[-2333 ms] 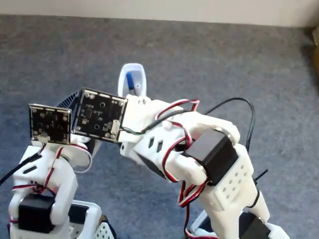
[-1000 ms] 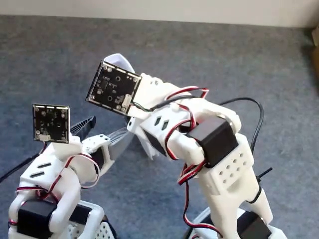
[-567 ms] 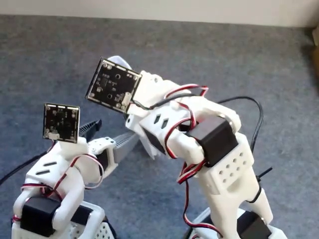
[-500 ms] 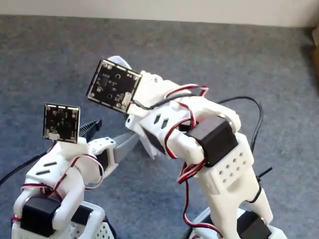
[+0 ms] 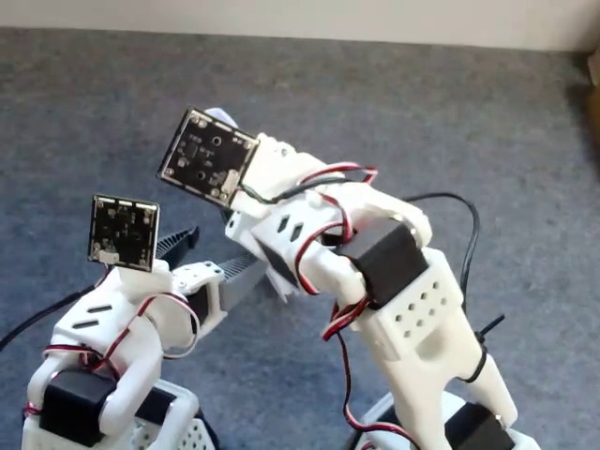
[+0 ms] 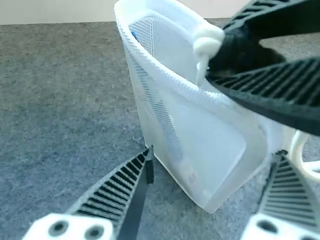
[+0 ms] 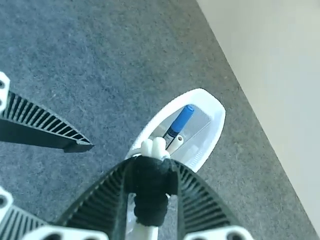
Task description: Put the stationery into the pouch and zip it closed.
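Observation:
A white see-through pouch (image 6: 200,135) stands upright on the grey carpet, its mouth open at the top. A blue pen (image 7: 180,120) and other stationery lie inside the pouch (image 7: 202,137). My right gripper (image 7: 150,167) is over the mouth, shut on the white zipper pull (image 7: 154,147); from the left wrist it is the black jaws (image 6: 260,60) at the pull (image 6: 207,42). My left gripper (image 6: 213,156) is open, one finger on each side of the pouch's lower end, not touching. From above, the left gripper (image 5: 225,246) sits beneath the right arm, which hides most of the pouch (image 5: 217,114).
Grey carpet (image 5: 450,112) lies all around, with a pale wall strip (image 5: 375,19) at the far edge. The right arm's body and red cables (image 5: 375,281) reach across the middle. A black cable (image 5: 469,225) loops to its right.
My left arm has moved right and back, bringing its open fingers around the pouch's lower end. The right arm's wrist has shifted slightly up and left over the pouch mouth, keeping its hold.

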Action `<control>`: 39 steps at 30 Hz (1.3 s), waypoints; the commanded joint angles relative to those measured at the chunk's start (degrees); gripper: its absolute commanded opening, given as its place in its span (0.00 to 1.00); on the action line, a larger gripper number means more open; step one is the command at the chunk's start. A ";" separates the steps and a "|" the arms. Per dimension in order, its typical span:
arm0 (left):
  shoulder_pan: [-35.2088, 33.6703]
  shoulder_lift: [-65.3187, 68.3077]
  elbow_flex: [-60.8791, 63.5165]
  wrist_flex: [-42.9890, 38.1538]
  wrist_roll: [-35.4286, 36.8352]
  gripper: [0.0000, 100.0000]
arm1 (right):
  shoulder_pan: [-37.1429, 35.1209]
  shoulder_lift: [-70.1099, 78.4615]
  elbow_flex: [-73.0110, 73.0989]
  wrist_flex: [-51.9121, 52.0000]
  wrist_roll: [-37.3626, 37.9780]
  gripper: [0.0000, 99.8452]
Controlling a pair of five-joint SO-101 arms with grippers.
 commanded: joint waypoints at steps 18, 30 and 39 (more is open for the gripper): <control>-14.20 -0.22 -7.69 3.16 -15.21 0.29 | 4.26 -1.45 0.04 1.36 -0.79 0.00; -5.85 -0.22 -11.38 7.74 -8.44 0.36 | 4.18 -1.45 0.13 1.36 -0.79 0.00; -8.13 -0.22 -5.32 1.32 -1.14 0.36 | 4.09 -1.45 -0.13 3.65 -0.88 0.00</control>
